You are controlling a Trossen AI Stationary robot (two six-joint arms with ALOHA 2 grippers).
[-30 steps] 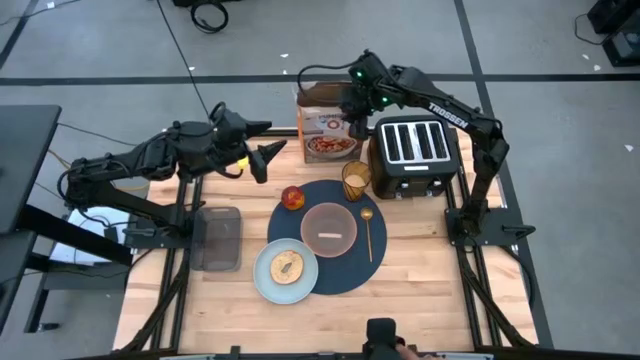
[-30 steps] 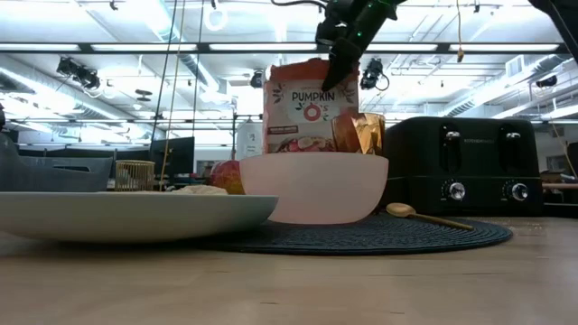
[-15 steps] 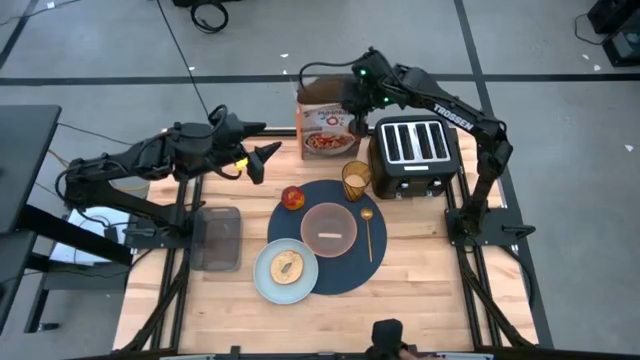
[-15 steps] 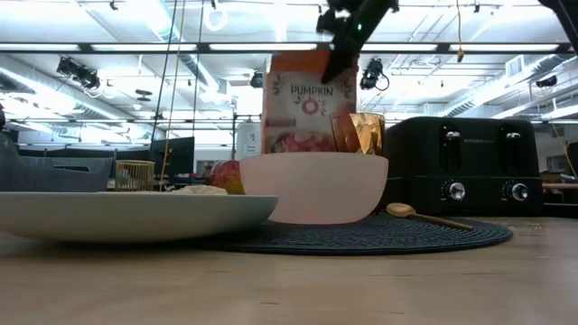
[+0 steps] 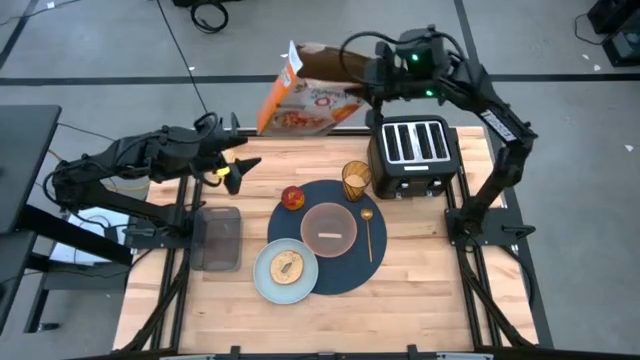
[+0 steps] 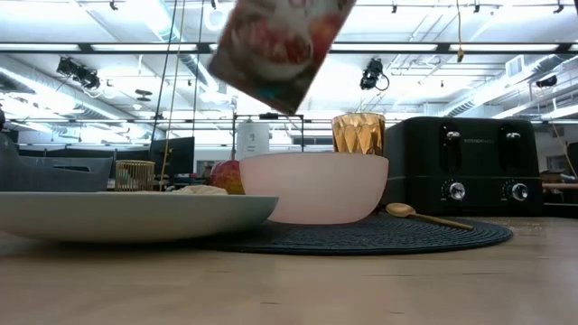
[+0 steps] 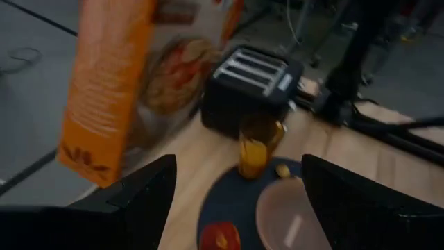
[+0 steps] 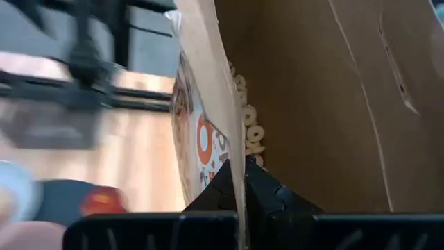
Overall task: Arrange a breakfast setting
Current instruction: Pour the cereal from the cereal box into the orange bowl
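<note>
While my right hand [image 5: 372, 78] pinches the cereal box [image 5: 300, 95] tilted, mouth outward, above the worktop's [image 5: 430, 260] far edge, my left hand [image 5: 232, 165] hovers open; the bowl [image 5: 329, 229] sits centred on the placemat [image 5: 345, 272].

High view looks straight down; low view sits at tabletop level. Both share the pinkish round bowl [image 5: 329, 229], as does the left wrist view.

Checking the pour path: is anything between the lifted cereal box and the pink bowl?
Nothing visible blocks it. The right end effector holds the cereal box tilted in the air beyond the table's far edge; the pinkish bowl sits uncovered on the placemat, with the apple and glass beside it.
</note>
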